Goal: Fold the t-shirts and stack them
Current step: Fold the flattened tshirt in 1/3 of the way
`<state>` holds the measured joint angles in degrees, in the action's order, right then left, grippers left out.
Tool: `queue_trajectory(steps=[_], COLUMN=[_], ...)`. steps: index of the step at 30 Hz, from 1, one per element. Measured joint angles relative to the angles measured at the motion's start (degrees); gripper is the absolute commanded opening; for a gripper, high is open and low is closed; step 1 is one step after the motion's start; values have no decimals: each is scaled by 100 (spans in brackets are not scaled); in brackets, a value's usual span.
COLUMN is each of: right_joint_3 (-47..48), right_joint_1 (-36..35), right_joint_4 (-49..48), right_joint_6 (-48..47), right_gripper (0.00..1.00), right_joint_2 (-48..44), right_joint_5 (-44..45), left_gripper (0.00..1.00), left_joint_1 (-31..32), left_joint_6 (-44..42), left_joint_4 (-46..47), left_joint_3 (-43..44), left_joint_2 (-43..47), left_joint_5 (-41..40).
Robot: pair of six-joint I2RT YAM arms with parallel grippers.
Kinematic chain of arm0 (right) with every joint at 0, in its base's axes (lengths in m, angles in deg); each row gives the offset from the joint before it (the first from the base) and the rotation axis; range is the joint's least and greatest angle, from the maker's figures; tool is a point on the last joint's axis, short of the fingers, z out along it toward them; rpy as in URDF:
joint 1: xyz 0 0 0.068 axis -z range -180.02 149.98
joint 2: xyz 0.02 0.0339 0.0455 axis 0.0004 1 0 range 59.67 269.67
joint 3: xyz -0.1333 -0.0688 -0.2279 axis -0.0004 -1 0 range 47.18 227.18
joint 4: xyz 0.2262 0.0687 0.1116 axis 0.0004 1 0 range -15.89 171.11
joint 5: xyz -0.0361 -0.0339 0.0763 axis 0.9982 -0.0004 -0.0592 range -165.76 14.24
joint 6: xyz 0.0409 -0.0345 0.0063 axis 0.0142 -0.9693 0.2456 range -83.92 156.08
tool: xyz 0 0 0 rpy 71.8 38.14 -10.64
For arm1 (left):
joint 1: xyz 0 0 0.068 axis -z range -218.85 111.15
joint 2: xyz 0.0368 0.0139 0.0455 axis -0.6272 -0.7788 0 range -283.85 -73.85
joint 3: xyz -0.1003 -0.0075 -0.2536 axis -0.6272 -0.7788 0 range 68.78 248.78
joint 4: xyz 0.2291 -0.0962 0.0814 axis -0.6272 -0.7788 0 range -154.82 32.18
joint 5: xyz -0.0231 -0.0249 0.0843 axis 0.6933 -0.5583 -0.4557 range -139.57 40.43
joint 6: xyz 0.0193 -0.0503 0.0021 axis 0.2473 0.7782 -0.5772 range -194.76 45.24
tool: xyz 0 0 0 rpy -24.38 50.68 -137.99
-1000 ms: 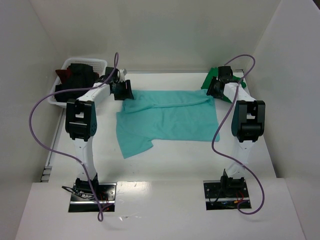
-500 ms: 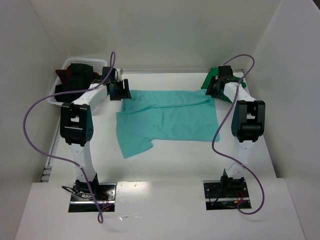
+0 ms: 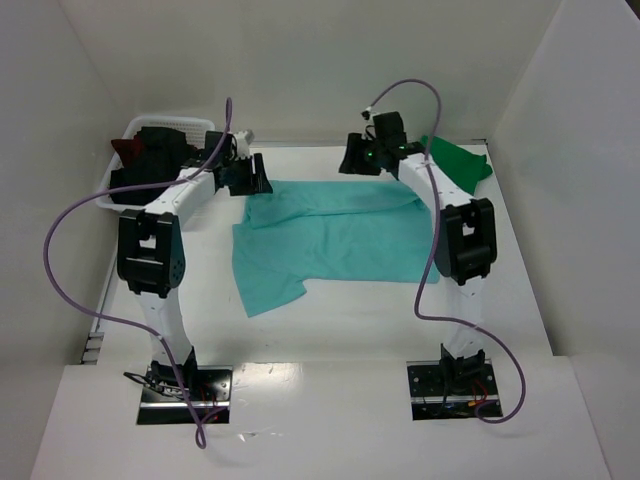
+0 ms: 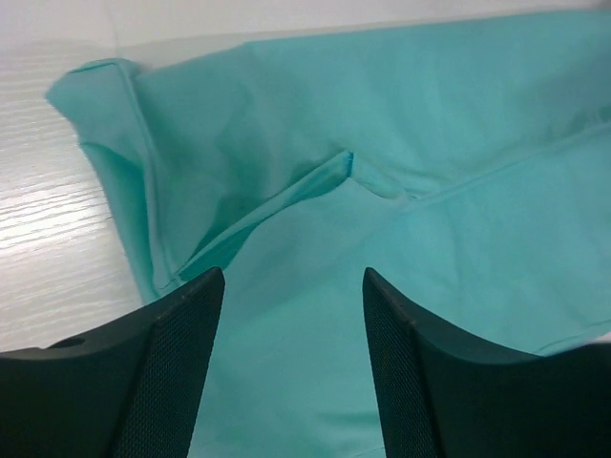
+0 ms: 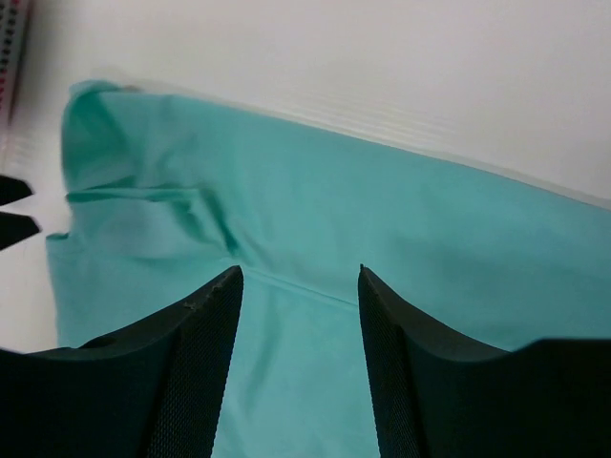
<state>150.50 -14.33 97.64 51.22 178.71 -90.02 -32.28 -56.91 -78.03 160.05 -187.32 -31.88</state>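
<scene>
Swinging left off the green shirt [image 3: 455, 162], the right claw [image 3: 352, 161] hovers released above the teal shirt [image 3: 340, 235]; the left claw [image 3: 252, 178] too, ready to fold.

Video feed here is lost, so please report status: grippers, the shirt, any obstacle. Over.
Left gripper open, empty, at far-left corner of teal t-shirt. Right gripper open, empty, near its far edge. Shirt spread on table, unstacked. Nothing on it.
</scene>
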Motion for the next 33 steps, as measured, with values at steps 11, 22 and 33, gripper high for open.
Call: queue_trajectory(steps=[11, 22, 33], right_joint_3=[977, 1185, 1117], right_joint_1=[-634, -636, -636], right_joint_4=[90, 195, 227], right_joint_6=[157, 199, 247], right_gripper=[57, 57, 55], right_joint_2=[1272, 1290, 1283], right_joint_5=[-339, -76, 186], left_gripper=[68, 33, 20], left_joint_1=[39, 39, 39], left_joint_6=[-275, -728, -892], left_joint_4=[52, -278, -428], left_joint_3=[28, 402, 398], left_joint_2=[-566, -1193, -1029], left_joint_5=[166, 155, 229])
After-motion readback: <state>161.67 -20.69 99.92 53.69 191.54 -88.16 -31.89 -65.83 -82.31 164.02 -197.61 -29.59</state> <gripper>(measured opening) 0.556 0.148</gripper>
